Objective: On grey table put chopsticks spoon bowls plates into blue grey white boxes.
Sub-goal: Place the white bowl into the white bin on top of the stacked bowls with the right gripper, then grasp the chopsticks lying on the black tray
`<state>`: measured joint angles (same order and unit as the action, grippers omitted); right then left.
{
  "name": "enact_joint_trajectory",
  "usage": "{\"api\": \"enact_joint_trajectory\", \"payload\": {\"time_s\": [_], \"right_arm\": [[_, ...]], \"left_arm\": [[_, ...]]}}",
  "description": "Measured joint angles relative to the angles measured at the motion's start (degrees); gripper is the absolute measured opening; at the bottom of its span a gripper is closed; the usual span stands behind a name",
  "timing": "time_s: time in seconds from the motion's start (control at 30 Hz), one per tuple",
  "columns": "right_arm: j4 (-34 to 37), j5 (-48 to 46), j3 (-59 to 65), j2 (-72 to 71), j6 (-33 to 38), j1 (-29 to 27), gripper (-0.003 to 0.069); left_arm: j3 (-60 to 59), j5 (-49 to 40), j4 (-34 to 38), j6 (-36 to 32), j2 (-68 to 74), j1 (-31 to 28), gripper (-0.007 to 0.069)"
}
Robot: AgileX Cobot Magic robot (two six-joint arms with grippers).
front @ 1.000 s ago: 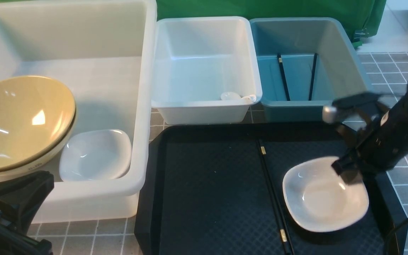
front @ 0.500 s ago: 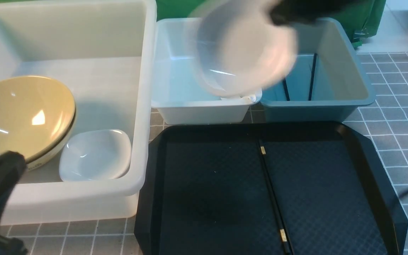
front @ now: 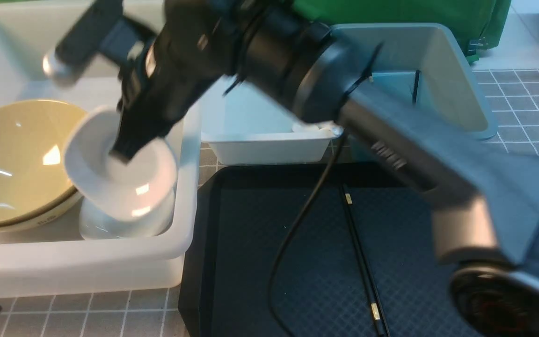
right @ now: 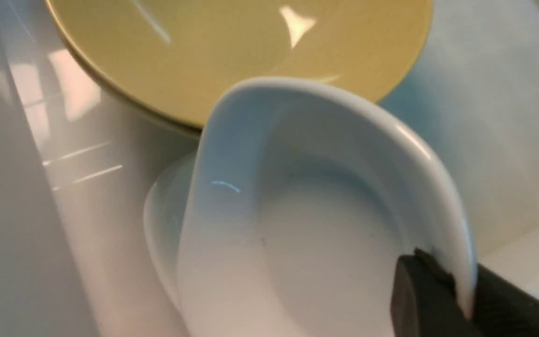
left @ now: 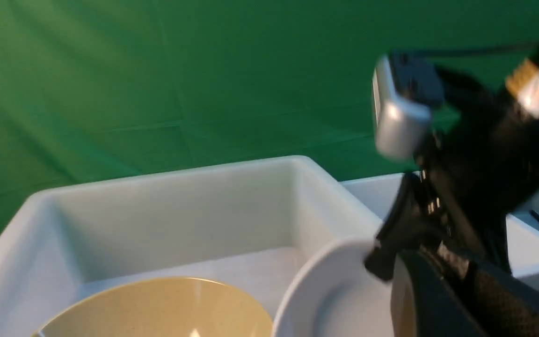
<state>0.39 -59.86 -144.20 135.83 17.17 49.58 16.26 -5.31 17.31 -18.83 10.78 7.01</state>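
White ceramic sits pinched by its rim in your right gripper [front: 120,152], the held plate [front: 129,194] tilted just above the second plate [front: 92,225] lying in the large translucent box [front: 87,256] beside the yellow bowls [front: 12,159], so you likely need only level and lower it.

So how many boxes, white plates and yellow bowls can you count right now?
Boxes: 3 (big whitish box, white box, blue box)
White plates: 2 (held plate in the right gripper, lower plate in the big whitish box)
Yellow bowls: 2 (stacked one in the other)
Total: 7
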Motion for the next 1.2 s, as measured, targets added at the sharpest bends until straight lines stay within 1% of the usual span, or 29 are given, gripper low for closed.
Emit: {"api": "enact_joint_trajectory", "payload": {"time_s": [0.17,0.27,0.33,0.53,0.63,0.67,0.77,0.8,0.87,0.93,0.97,1.03,1.1,1.17,1.2], "right_arm": [[-0.39,0.78,0.35,1.95,0.23,0.39,0.0072],[-0.39,2.56,2.01,1.95,0.11,0.46,0.0099],[-0.39,3.96,3.25,2.01,-1.07,0.5,0.016],[-0.01,3.97,4.13,1.11,-6.4,0.5,0.0423],[0.24,1.67,6.25,-2.88,-7.63,-0.41,0.0489],[0.29,0.65,7.4,-5.27,-7.88,-0.98,0.0498],[-0.39,-2.96,10.88,-15.34,-7.44,-3.54,0.0499],[-1.52,-4.72,11.91,-19.53,-7.16,-4.55,0.0494],[-2.39,-6.06,12.53,-22.33,-7.05,-5.62,0.0486],[-6.39,-10.37,15.64,-30.85,-7.15,-8.8,0.0442],[-6.39,-10.5,15.64,-31.49,-7.29,-9.08,0.0437],[-8.68,-11.43,22.03,-39.31,-9.27,-13.46,0.037],[-9.28,-11.66,28.78,-44.16,-10.01,-16.49,0.0321],[-9.54,-11.83,39.08,-49.03,-10.41,-20.68,0.0252],[-9.58,-11.89,43.23,-51.28,-10.7,-22.13,0.023]], "left_arm": [[0.0,0.2,0.0,0.46,-0.21,-1.86,-0.001],[0.0,0.2,0.0,0.52,-0.21,-1.87,-0.001],[-0.11,0.26,0.42,0.65,-0.21,-1.87,-0.001],[-1.7,1.53,6.68,0.66,-0.21,-1.87,-0.001],[-1.7,2.01,8.27,0.71,-0.21,-1.87,-0.0008],[-1.7,2.06,8.48,0.71,-0.21,-1.87,-0.0008],[-1.7,0.73,8.79,0.71,-0.21,-1.87,-0.0008],[-1.52,-0.99,8.91,0.71,-0.21,-1.87,-0.0008],[-0.98,-3.32,8.91,0.71,-0.21,-1.87,-0.0008],[2.58,-10.02,8.91,0.71,1.26,-1.87,-0.0008],[2.58,-10.51,8.91,0.71,1.48,-1.87,-0.0008],[7.12,-14.7,8.91,-0.09,4.51,-1.36,-0.0008],[11.7,-18.01,9.31,-1.54,8.6,0.22,-0.0008],[17.02,-22.15,10.4,-3.5,14.02,2.53,-0.0008],[19.85,-24.56,11.16,-4.59,17.17,3.85,-0.0008]]}}
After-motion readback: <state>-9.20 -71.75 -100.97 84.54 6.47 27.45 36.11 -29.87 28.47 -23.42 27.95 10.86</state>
